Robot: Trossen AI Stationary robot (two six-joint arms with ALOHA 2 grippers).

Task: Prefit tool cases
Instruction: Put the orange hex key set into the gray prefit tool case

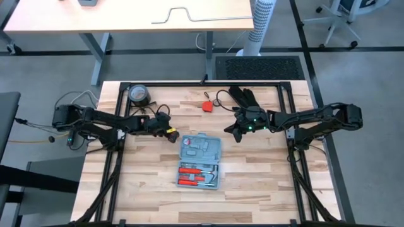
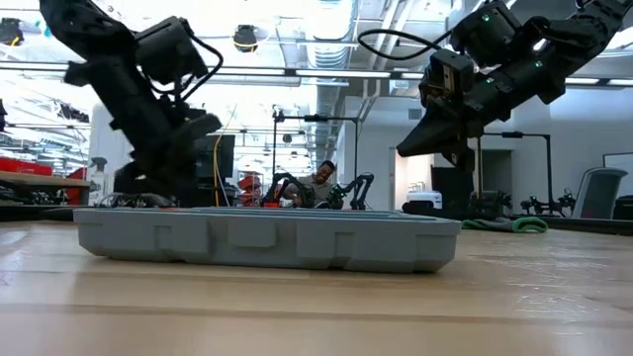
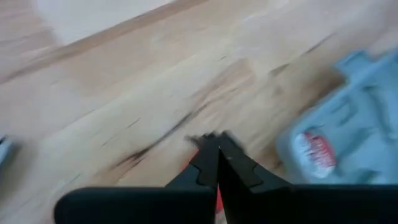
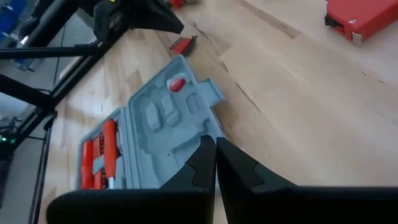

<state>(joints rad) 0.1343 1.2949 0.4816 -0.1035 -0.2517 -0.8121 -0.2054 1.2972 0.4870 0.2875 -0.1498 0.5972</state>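
Observation:
The blue-grey tool case [image 1: 201,161] lies open and flat on the table's middle, also seen in the low view [image 2: 267,242]. Its far half [image 4: 168,115] has mostly bare grey recesses, and its near half [image 4: 99,155] holds red-handled tools. My left gripper [image 1: 172,133] is shut, low over the table just left of the case's far end. A small red tool [image 4: 181,45] lies at its fingertips. My right gripper [image 1: 235,131] is shut and hangs above the table right of the case's far end, holding nothing. My left gripper's shut fingers [image 3: 214,146] slant down toward the table. Red from the small tool [image 3: 219,200] shows under and behind them. I cannot tell whether the fingers touch or hold it.
A dark tape roll [image 1: 139,94] sits at the far left. A small red box [image 1: 208,106] and a black glove [image 1: 243,96] lie at the far middle. Bare wood shows on both sides of the case and toward the near edge.

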